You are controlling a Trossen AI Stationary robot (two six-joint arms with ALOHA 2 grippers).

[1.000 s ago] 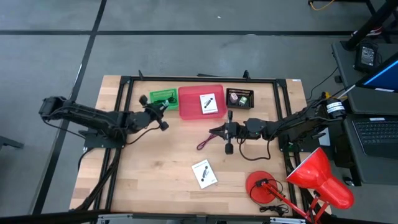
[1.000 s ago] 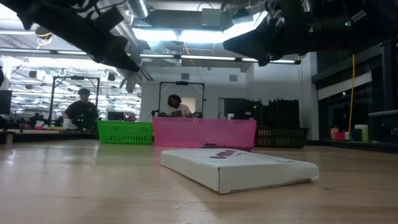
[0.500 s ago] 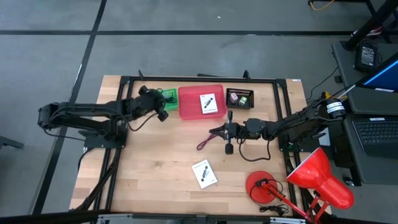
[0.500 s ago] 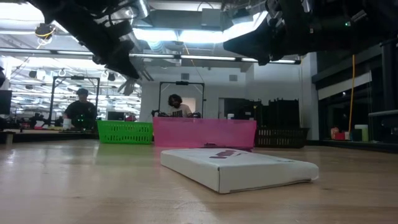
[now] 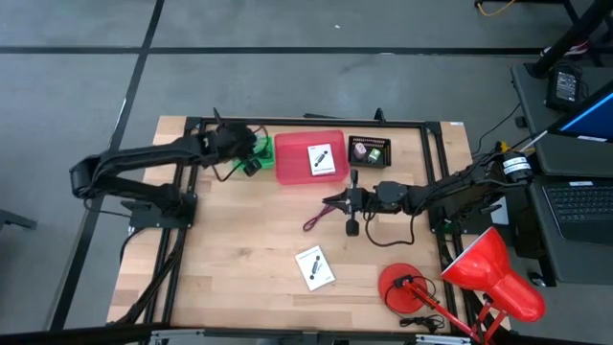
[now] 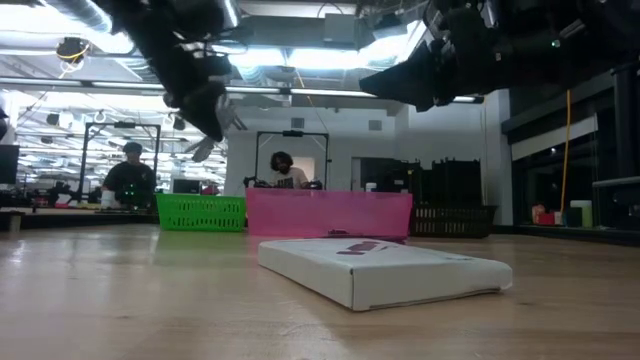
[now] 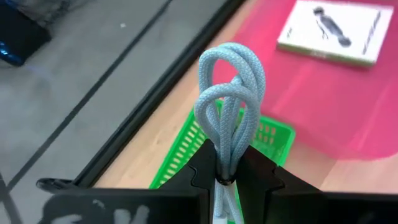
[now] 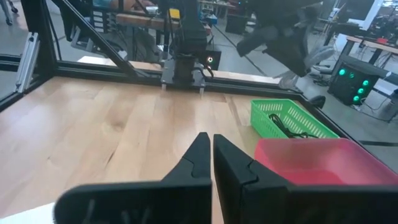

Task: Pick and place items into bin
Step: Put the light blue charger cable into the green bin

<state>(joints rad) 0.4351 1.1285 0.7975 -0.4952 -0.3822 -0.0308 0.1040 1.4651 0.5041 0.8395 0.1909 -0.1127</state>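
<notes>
My left gripper (image 5: 246, 155) (image 7: 228, 177) hangs over the green bin (image 5: 251, 148) (image 7: 214, 155) at the table's far left, shut on a light blue coiled cord (image 7: 229, 99). My right gripper (image 5: 331, 203) (image 8: 212, 152) hovers shut and empty mid-table, just past a red cord (image 5: 313, 221) lying flat on the wood. One white card (image 5: 314, 267) (image 6: 385, 268) lies flat near the front. Another white card (image 5: 322, 159) (image 7: 331, 30) lies in the pink bin (image 5: 292, 163). My left gripper pinches the bundled strands of the blue cord (image 7: 225, 163) between its two fingers, just past a dark tie around the bundle. The fingers slant down from the table's left. The cord's loops (image 7: 231, 74) stick out past the fingertips, lifted clear above the green bin.
A black bin (image 5: 370, 150) with small pieces stands right of the pink bin. A red desk lamp (image 5: 479, 273) occupies the near right corner. A black frame (image 5: 306, 122) runs round the table's far edge and sides. People sit in the room beyond.
My left gripper has swung toward the table's far edge, carrying the blue cord from the open wood to above the green bin, turning as it went.
</notes>
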